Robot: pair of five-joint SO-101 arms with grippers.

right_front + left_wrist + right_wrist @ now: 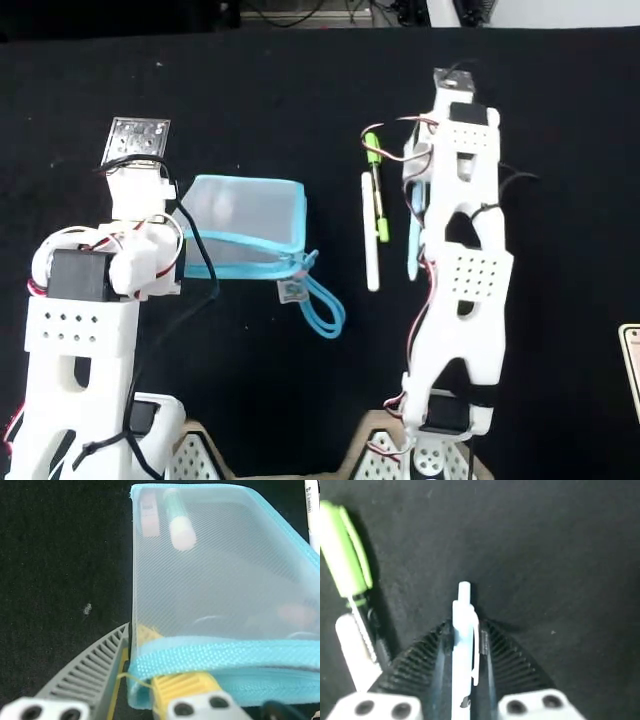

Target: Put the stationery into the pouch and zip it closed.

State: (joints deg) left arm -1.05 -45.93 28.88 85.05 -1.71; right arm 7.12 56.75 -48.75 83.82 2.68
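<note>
With the right hand point(466, 627) clenched on the pale blue plastic pen point(462, 605) and the left hand point(137, 667) pinching the translucent blue-trimmed mesh pouch point(245, 215) above the black bench point(300, 400), carry the pen level into the pouch's mouth.

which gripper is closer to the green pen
Right. The right gripper, shut on a light blue pen, sits beside the green pen; the left gripper clamps the pouch, farther off.
</note>
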